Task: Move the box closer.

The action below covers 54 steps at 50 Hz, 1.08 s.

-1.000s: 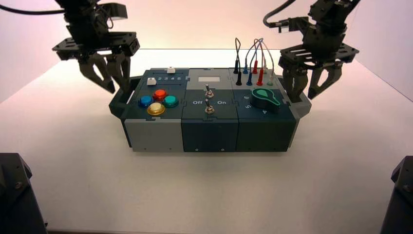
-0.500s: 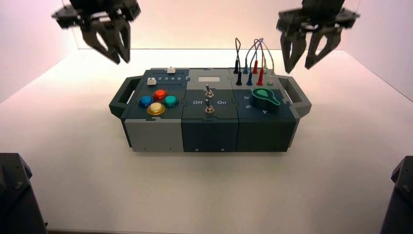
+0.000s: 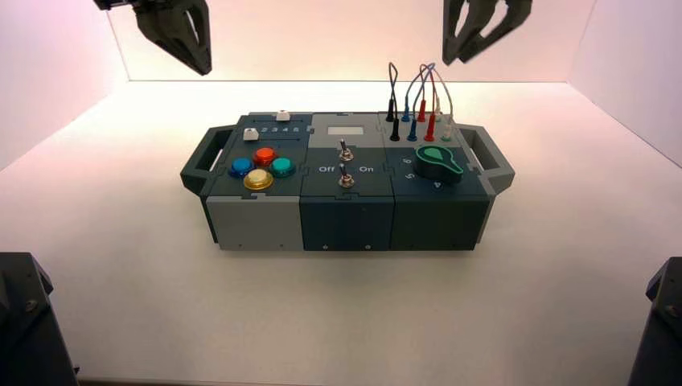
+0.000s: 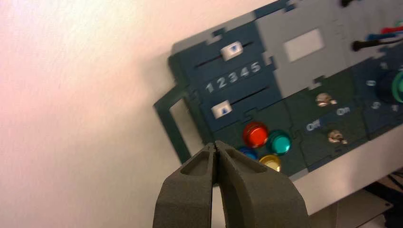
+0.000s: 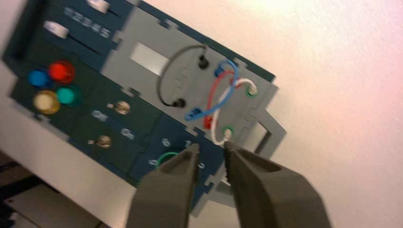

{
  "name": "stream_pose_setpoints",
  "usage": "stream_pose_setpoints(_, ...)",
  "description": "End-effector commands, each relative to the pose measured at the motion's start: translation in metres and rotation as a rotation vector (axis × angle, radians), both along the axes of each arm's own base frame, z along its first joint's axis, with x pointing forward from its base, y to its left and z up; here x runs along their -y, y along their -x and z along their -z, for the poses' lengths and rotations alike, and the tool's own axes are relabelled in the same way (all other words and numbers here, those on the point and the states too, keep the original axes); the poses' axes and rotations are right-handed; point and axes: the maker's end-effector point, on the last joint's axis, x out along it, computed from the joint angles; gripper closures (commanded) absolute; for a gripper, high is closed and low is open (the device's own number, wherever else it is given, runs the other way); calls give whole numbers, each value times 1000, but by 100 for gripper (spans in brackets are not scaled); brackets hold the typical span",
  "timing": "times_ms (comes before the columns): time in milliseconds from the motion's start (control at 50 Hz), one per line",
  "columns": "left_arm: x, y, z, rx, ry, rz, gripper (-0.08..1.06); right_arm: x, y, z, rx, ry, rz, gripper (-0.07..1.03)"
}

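So the big dark teal-grey box point(image 3: 346, 181) sits mid-table point(image 3: 346, 314), side handles and all, neither gripper touching it. Left gripper point(image 3: 206, 71) hangs up past the box's far left corner, pincer closed tight with nothing in it. Right gripper point(image 3: 455, 61) hovers above the far right side, pincer a bit apart, empty too. Then the green knob point(image 3: 438, 163) on the right, a bunch of plugged wires point(image 3: 422, 92) behind it, four coloured round buttons point(image 3: 261, 168) at left and two little toggle switches point(image 3: 346, 165) in the middle.
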Motion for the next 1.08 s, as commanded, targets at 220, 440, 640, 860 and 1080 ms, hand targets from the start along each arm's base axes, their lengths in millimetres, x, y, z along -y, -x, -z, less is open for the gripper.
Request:
stream_pose_setpoints(220, 10, -2, -40, 172, 89, 55, 100, -10, 5, -25, 87, -90, -35, 75)
stream_pose_setpoints(440, 10, 0, -45, 190, 98, 50, 100, -2, 18, -29, 105, -79, -56, 75)
stream_pose_setpoints(640, 10, 1, -49, 204, 102, 51, 100, 2, 27, -32, 114, -80, -60, 75)
stream_pose_setpoints(860, 8, 3, -53, 229, 111, 32, 100, 7, 40, -30, 114, -81, -62, 75)
stream_pose_setpoints(1080, 8, 2, -59, 258, 117, 28, 100, 7, 38, -33, 116, -82, -61, 75)
